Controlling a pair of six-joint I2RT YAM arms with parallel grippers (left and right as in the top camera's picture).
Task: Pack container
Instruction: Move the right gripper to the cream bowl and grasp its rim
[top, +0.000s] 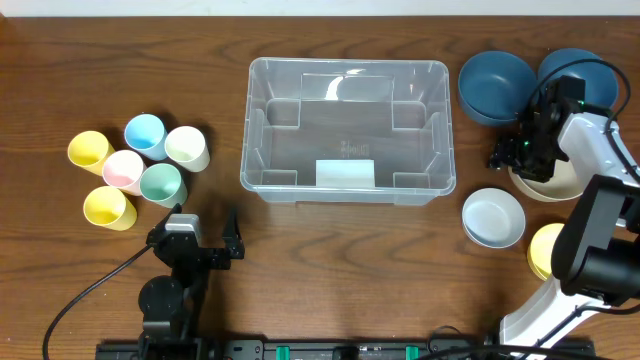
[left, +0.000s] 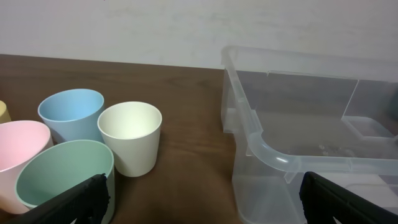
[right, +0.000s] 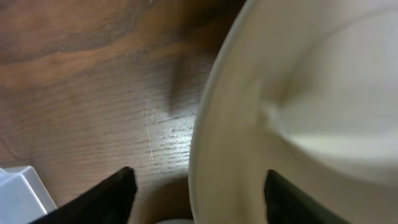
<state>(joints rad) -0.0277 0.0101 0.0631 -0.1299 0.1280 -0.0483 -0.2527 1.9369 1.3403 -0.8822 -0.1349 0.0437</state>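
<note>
Right hand hovers at the far right of the table, fingers apart and astride the rim of the cream bowl, a gap showing beside it. My left hand gapes wide at the near left, near the cups. The container stands mid-table, between both hands.
</note>
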